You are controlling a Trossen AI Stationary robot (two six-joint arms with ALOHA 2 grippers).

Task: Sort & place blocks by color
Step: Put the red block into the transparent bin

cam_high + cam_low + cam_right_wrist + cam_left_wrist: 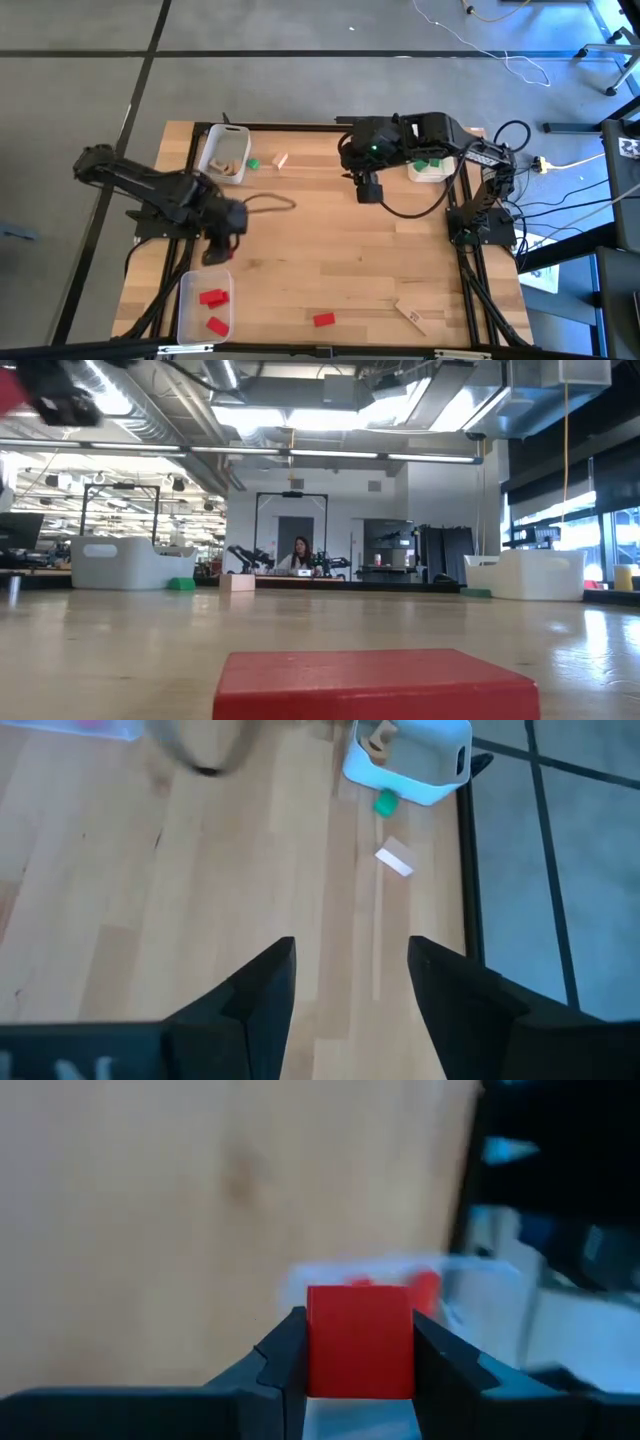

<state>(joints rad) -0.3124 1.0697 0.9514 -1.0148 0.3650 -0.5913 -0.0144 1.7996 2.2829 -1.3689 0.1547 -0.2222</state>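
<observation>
The wooden desk (330, 250) holds a clear bin and two whitish ones. The left pincer (360, 1370) is clamped on a red block (360, 1342), just above the bin (190, 290) with three more reds. It looks hard and light; flat sides grip best. Only the wrist view shows it clearly. The right pincer (350, 975) waits apart, empty.

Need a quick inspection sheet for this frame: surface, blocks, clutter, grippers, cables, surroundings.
Surface: wooden table, mostly bare.
Job's things: three red blocks in the near-left bin; loose red block; green block and pale block beside the far-left bin; green blocks in the far-right bin.
Clutter: pale wood piece near the front edge.
Grippers: left gripper shut on a held red block, near the near-left bin; right gripper open, empty, above the table.
Cables: loop hanging from the left gripper; more off the table's right side.
Surroundings: seated person far behind.
</observation>
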